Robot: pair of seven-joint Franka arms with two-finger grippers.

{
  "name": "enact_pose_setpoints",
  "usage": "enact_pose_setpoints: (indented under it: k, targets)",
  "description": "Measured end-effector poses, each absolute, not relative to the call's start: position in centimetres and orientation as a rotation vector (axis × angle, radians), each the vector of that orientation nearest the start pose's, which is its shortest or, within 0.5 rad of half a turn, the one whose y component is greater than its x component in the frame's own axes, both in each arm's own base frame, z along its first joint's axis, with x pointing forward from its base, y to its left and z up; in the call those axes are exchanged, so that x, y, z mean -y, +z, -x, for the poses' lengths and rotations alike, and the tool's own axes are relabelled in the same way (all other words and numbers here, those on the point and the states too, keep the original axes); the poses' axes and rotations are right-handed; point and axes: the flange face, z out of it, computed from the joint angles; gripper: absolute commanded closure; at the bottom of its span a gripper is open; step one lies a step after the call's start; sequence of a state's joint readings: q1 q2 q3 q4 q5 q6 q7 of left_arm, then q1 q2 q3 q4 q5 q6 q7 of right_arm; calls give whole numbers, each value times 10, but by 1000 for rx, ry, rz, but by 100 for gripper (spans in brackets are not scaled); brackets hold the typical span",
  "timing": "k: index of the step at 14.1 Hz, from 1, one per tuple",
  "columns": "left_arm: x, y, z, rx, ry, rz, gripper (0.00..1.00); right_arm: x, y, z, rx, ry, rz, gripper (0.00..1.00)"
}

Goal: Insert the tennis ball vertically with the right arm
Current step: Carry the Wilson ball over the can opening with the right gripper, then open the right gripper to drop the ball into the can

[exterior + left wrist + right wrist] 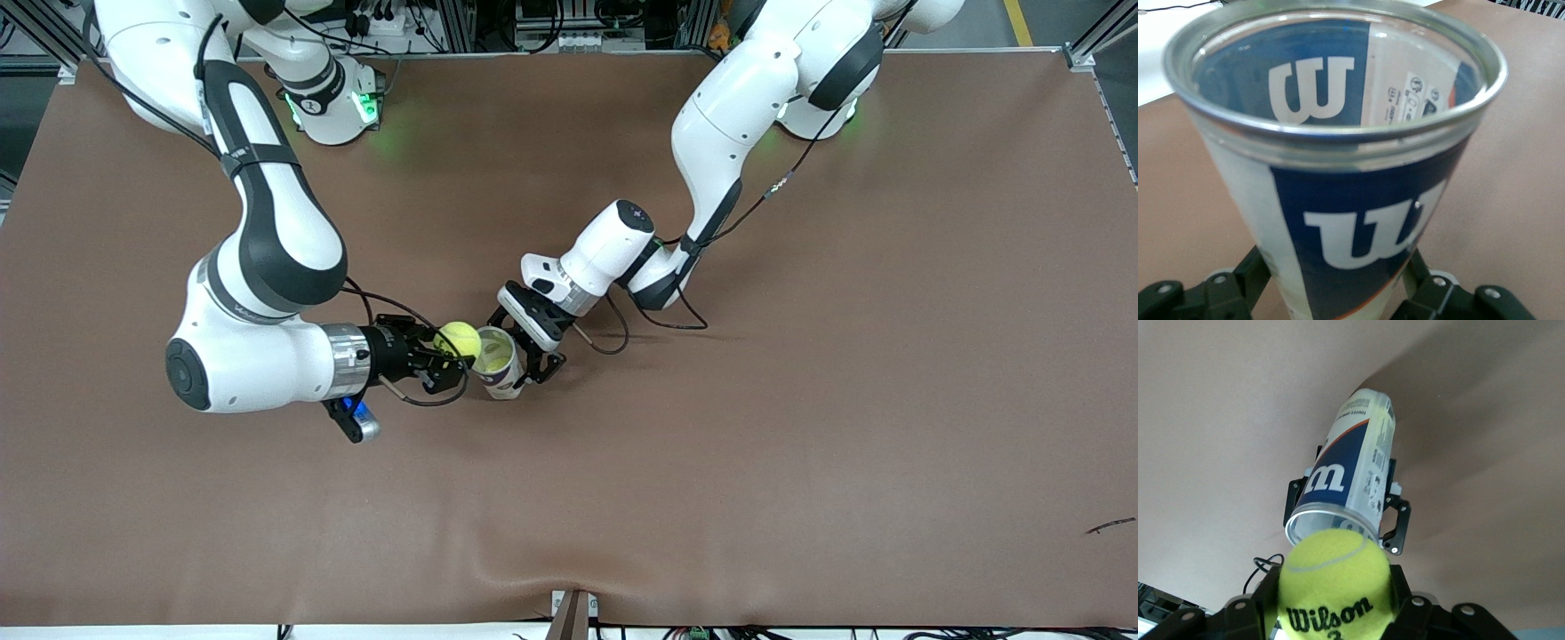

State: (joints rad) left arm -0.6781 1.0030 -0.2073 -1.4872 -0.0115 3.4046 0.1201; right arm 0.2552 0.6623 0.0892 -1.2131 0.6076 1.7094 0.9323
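A yellow tennis ball is clamped between the black fingers of my right gripper, which is shut on it. The ball hangs right beside the open mouth of a clear tennis can with a blue and white label, touching or just short of the metal rim. My left gripper is shut on the can's lower body and holds it with the mouth up. In the right wrist view the ball fills my right gripper, with the can just past it. In the left wrist view the can rises out of my left gripper. Another ball shows down inside the can.
Both arms meet over the middle of the brown table mat. Thin black cables loop off each wrist near the can. A small dark scrap lies toward the left arm's end, near the front camera. A bracket sits at the mat's near edge.
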Motion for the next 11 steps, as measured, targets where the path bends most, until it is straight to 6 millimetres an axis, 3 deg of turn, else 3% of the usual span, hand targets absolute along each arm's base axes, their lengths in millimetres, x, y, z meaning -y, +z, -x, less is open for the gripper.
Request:
enact_pose_setpoints:
  k: [2, 4, 5, 6, 7, 11]
  targets:
    - [549, 192, -510, -1295, -1448, 3016, 16, -292, 394, -670, -955, 661, 2443, 58]
    - [549, 192, -510, -1295, -1448, 3016, 16, -300, 390, -667, -951, 655, 2448, 47]
    - [549, 192, -510, -1295, -1448, 3016, 16, -301, 387, -666, -952, 657, 2452, 38]
    - [549, 192, -510, -1295, -1448, 3016, 16, -300, 383, -666, -956, 658, 2457, 12]
    - [549, 192, -510, -1295, -1448, 3016, 16, -299, 379, -666, -961, 659, 2468, 0]
    - [549, 192, -510, -1294, -1450, 3015, 16, -299, 367, -663, -964, 663, 2508, 0]
